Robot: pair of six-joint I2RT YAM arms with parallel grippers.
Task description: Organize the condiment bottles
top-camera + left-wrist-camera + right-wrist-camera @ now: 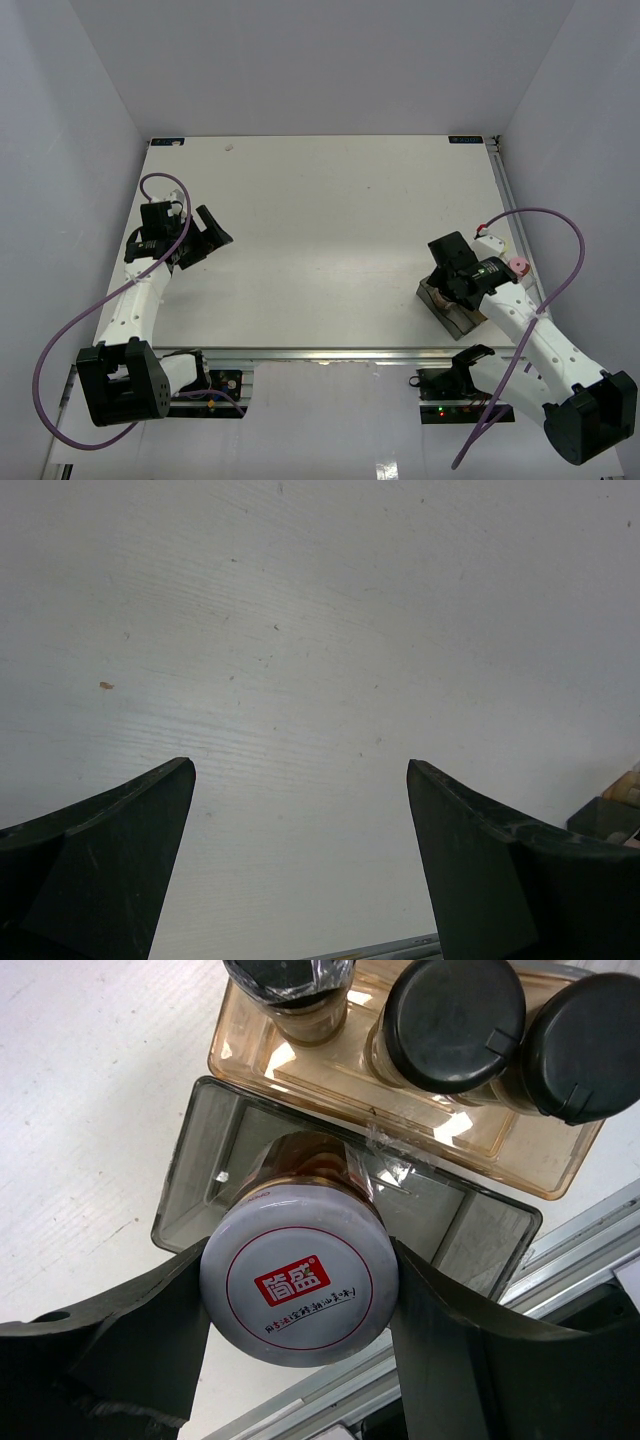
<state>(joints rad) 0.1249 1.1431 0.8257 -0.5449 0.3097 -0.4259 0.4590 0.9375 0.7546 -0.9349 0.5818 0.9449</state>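
Three black-capped jars point(455, 1020) can be counted in the right wrist view. There is one white-lidded jar point(298, 1285) (its lid carries a red mark). There is one pink-lidded jar point(518, 266), which shows only in the top view and very small. Together this makes five jars. The trays are two: one amber tray point(250, 1055) and one grey tray point(200, 1165). The robot arms point(135, 300) are two, and each has one gripper, so there are two grippers: the left gripper point(300, 810) and the right gripper point(300, 1260).

A grey tray point(470, 1232) sits beside an amber tray point(300, 1070) on the white table point(330, 230).
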